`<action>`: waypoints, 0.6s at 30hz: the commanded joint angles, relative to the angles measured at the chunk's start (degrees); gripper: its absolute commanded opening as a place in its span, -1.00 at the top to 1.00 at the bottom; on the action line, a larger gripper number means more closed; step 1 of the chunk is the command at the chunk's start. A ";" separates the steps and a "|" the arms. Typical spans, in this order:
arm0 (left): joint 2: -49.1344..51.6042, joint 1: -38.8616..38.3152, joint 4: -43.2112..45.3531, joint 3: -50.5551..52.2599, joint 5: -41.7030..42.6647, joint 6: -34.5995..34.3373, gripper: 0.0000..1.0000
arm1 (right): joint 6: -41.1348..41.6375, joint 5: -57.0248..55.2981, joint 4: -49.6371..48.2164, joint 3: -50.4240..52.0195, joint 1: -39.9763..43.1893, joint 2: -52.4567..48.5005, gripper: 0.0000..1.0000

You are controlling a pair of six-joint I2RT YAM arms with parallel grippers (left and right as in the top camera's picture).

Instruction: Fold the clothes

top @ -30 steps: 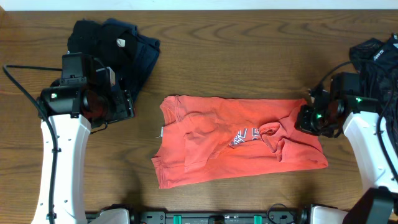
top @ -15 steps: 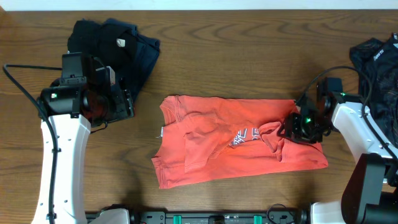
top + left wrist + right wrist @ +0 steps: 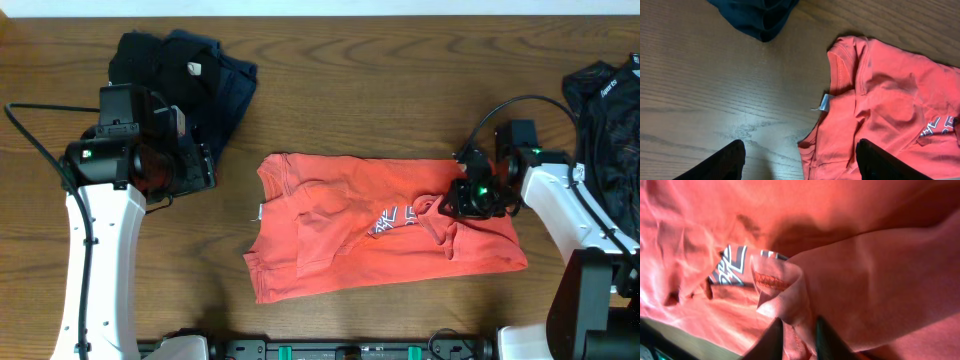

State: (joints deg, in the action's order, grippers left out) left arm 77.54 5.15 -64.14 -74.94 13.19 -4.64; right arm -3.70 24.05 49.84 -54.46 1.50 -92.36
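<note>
The orange T-shirt is judged light, limp and easily bunched, best taken at hems; the right fingers are closing on a fold (left fingers spread, empty).

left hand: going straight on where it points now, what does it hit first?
Probably the edge of the orange T-shirt, near the white tag. The open left hand aims at that border, so it might land on bare table instead; depth unclear.

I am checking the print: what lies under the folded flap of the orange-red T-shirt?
Part of the navy-and-white lettering shows beside the flap of the orange-red T-shirt; the rest is hidden under that fabric.
</note>
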 commanded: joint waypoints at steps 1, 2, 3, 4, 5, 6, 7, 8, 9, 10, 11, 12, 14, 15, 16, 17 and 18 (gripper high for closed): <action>-0.50 0.24 -0.02 -0.35 0.26 0.35 -0.45 | 1.46 -3.26 -0.87 0.98 -0.68 0.17 0.85; -0.50 0.24 0.00 -0.35 0.26 0.35 -0.46 | 3.52 -5.01 -1.97 0.98 -0.46 0.17 0.94; -0.50 0.24 0.00 -0.35 0.26 0.35 -0.46 | 4.74 -5.92 -3.28 0.94 -0.22 0.20 0.98; -0.50 0.24 0.00 -0.35 0.26 0.35 -0.46 | 5.25 -5.99 -4.90 0.94 0.13 0.20 0.98; -0.50 0.24 0.00 -0.35 0.26 0.35 -0.46 | 5.33 -5.53 -6.67 0.92 0.44 0.20 0.98; -0.50 0.24 0.00 -0.35 0.26 0.35 -0.46 | 5.35 -4.31 -9.20 0.92 0.81 0.20 0.98; -0.50 0.24 0.00 -0.35 0.26 0.35 -0.46 | 5.35 -3.56 -10.84 0.90 1.09 0.20 0.98; -0.50 0.24 -0.02 -0.35 0.26 0.35 -0.46 | 5.46 -2.60 -12.87 0.90 1.49 0.20 0.98; -0.50 0.24 -0.02 -0.35 0.26 0.35 -0.46 | 6.86 -1.88 -15.19 0.90 1.99 0.20 0.98; -0.50 0.24 -0.02 -0.35 0.26 0.35 -0.46 | 8.57 -1.92 -17.03 0.90 2.34 0.20 0.97; -0.50 0.24 -0.02 -0.35 0.26 0.35 -0.46 | 9.81 -1.92 -18.62 0.90 2.56 0.20 0.98; -0.50 0.24 -0.02 -0.35 0.26 0.35 -0.46 | 10.47 -1.92 -19.93 0.90 2.62 0.20 0.98; -0.50 0.24 -0.02 -0.35 0.26 0.33 -0.46 | 10.54 -2.69 -21.81 0.90 2.62 0.20 0.98; -0.50 0.24 -0.02 -0.35 0.26 0.35 -0.46 | 10.54 -3.08 -22.34 0.90 2.62 0.20 0.98; -0.50 0.24 -0.02 -0.35 0.26 0.33 -0.46 | 10.47 -3.30 -23.04 0.90 2.62 0.20 0.98; -0.50 0.24 -0.02 -0.35 0.26 0.35 -0.46 | 10.43 -3.30 -23.52 0.90 2.62 0.20 0.94; -0.50 0.24 -0.02 -0.35 0.26 0.35 -0.46 | 9.92 -3.28 -24.20 0.90 2.62 0.20 0.64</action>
State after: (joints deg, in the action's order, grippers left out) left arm 77.54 5.17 -64.05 -74.94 13.32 -4.64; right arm 5.58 20.99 26.68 -53.58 3.90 -92.36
